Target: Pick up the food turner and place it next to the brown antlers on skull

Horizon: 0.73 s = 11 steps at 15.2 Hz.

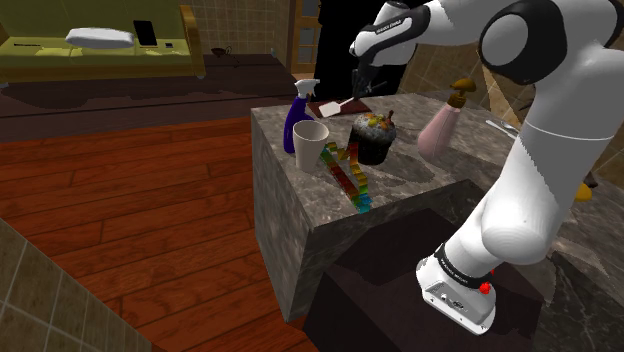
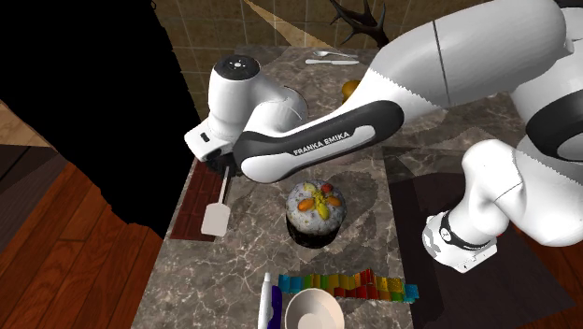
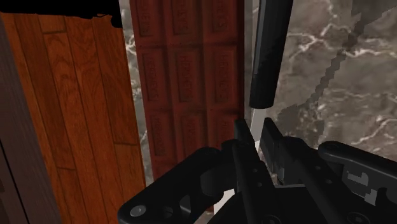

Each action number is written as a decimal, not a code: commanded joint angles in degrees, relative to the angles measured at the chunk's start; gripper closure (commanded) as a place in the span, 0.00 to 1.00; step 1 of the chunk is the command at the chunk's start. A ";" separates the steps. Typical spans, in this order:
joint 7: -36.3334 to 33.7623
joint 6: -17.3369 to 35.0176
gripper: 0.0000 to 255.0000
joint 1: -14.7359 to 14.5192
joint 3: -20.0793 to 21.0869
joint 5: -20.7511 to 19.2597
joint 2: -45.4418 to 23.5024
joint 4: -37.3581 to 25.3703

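The tool (image 3: 256, 135) is closed on the thin white shaft of the food turner (image 2: 216, 219), which seems lifted a little over the chocolate bar (image 3: 191, 76) at the worktop (image 2: 234, 276) edge. Its long axis runs along this edge. The brown antlers (image 2: 359, 22) stand well apart, at the worktop's far end toward the second exterior view's top right, so I think the carry must go there.

A home's living room — an olive sofa (image 1: 60, 55) (white pillow (image 1: 98, 38) on it), reddish plank floor (image 1: 130, 200), tan tiled wall (image 2: 215, 23) behind a marbled stone counter (image 1: 285, 220).
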<state>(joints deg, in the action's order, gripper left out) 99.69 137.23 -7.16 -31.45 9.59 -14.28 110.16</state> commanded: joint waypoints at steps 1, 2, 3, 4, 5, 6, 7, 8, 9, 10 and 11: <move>-0.58 -1.34 1.00 -0.31 -0.25 -0.77 0.87 -0.59; -0.77 -2.02 1.00 -0.40 -0.36 -1.07 1.20 -0.98; -0.96 -2.69 1.00 -0.48 -0.46 -1.36 1.53 -1.38; -1.14 -3.38 1.00 -0.55 -0.55 -1.63 1.84 -1.80; -1.31 -4.06 1.00 -0.62 -0.63 -1.90 2.15 -2.23; -1.48 -4.75 1.00 -0.68 -0.71 -2.15 2.44 -2.67; -1.63 -5.44 1.00 -0.74 -0.78 -2.40 2.72 -3.13; -1.78 -6.14 1.00 -0.79 -0.85 -2.63 2.99 -3.60; -1.92 -6.84 1.00 -0.84 -0.91 -2.85 3.25 -4.09; -2.06 -7.54 1.00 -0.88 -0.97 -3.06 3.49 -4.59; -2.18 -8.25 1.00 -0.92 -1.02 -3.25 3.72 -5.10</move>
<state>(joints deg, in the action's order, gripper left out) 97.59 129.77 -8.07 -32.42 6.49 -10.71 105.68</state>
